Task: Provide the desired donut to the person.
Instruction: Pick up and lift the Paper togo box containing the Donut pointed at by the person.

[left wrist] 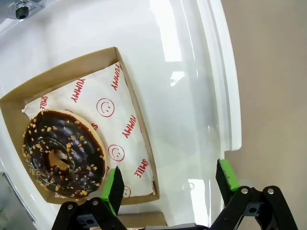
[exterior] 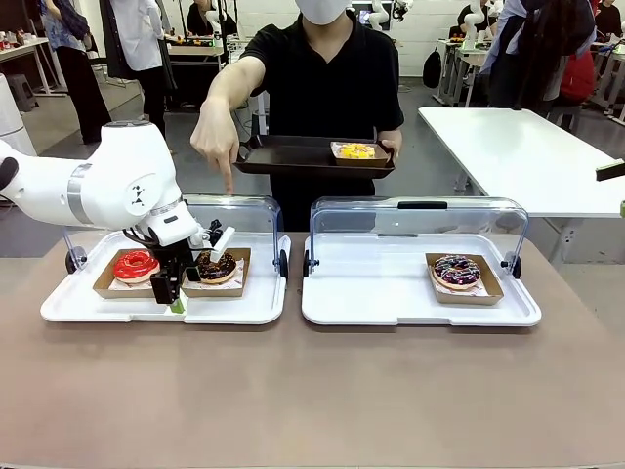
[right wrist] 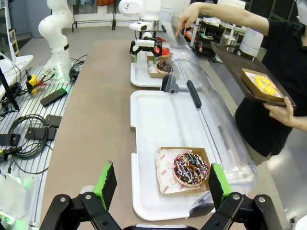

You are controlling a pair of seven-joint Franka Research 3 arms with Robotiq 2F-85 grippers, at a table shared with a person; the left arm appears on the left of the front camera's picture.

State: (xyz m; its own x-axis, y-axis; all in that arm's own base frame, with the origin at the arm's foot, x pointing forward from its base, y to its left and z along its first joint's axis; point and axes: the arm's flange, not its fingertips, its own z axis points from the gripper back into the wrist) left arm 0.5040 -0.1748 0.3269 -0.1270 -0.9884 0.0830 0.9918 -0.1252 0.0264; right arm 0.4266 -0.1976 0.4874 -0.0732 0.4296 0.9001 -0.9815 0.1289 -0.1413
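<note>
White tray (left wrist: 192,96), donut (left wrist: 62,153) seemingly beside left fingers (left wrist: 113,190)

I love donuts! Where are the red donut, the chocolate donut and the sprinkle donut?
red donut (exterior: 124,269), front view, on its icing.
chocolate donut (left wrist: 80,143), left wrist view, on its nutty icing.
sprinkle donut (right wrist: 201,173), right wrist view, on its icing.

A chocolate-brown round donut (left wrist: 79,143) flecked with tan crumbs — its white paper liner (left wrist: 112,127) printed with red smileys and words.

On white tray (right wrist: 153,115), sprinkled donut (right wrist: 191,168) in cardboard box (right wrist: 182,149), beyond wide-apart right gripper (right wrist: 161,167).
</note>
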